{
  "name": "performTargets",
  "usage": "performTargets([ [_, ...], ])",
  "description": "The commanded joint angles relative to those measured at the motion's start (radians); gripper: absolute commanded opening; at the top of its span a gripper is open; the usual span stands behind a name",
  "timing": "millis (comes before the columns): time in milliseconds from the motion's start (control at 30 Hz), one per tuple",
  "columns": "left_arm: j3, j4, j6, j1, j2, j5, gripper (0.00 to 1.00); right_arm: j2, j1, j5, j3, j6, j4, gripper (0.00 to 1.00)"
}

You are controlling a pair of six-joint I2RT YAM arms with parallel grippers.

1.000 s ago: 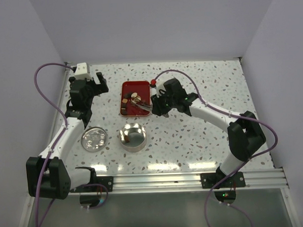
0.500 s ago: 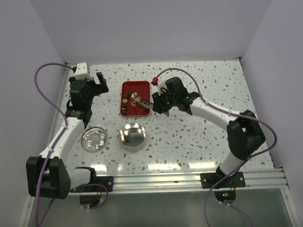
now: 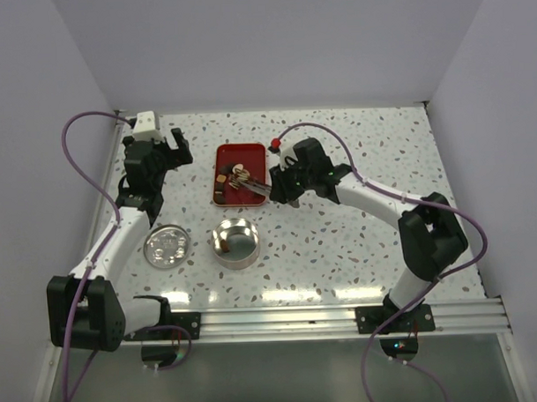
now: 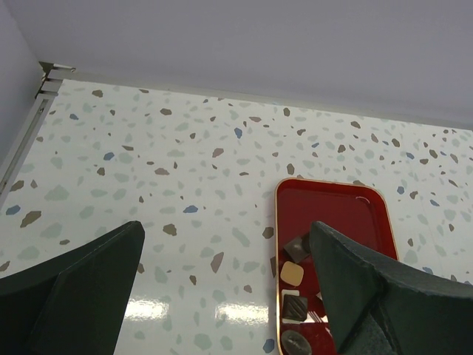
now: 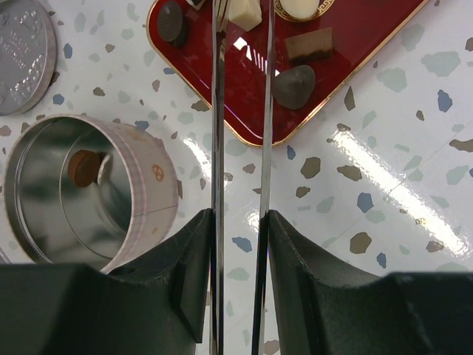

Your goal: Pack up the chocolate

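The chocolate lies as small pieces in a red tray [image 3: 236, 154]: a dark round one [image 5: 171, 20], a brown square [image 5: 309, 44], a grey-brown drop [image 5: 294, 85] and a cream piece [image 5: 246, 11]. My right gripper [image 5: 240, 214] is shut on metal tongs [image 5: 219, 111], whose two blades reach over the tray's near corner with the cream piece between them. One brown piece [image 5: 83, 167] sits in the open tin [image 3: 234, 242]. My left gripper [image 4: 225, 225] hangs open left of the tray, holding nothing; dark and cream pieces [image 4: 292, 274] show beside its right finger.
The tin's silver lid [image 3: 166, 247] lies flat on the speckled table, left of the tin. The small red-and-white thing seen by the tray's far right corner is part of my right gripper. Walls close the table at the back and both sides.
My right gripper and the tongs have shifted slightly over the tray's right side. The left arm, tin and lid have not moved.
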Motion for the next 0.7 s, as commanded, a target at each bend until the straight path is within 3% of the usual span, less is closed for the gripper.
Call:
performTargets([
  [0,0.009,0.035,-0.009,-0.003,0.007,0.008,1.00,-0.030,0.001,-0.021,-0.001,0.018,0.050,0.38],
  [667,0.008,0.037,-0.011,-0.003,0.012,0.014,1.00,-0.041,0.003,-0.038,-0.022,0.004,0.010,0.38],
])
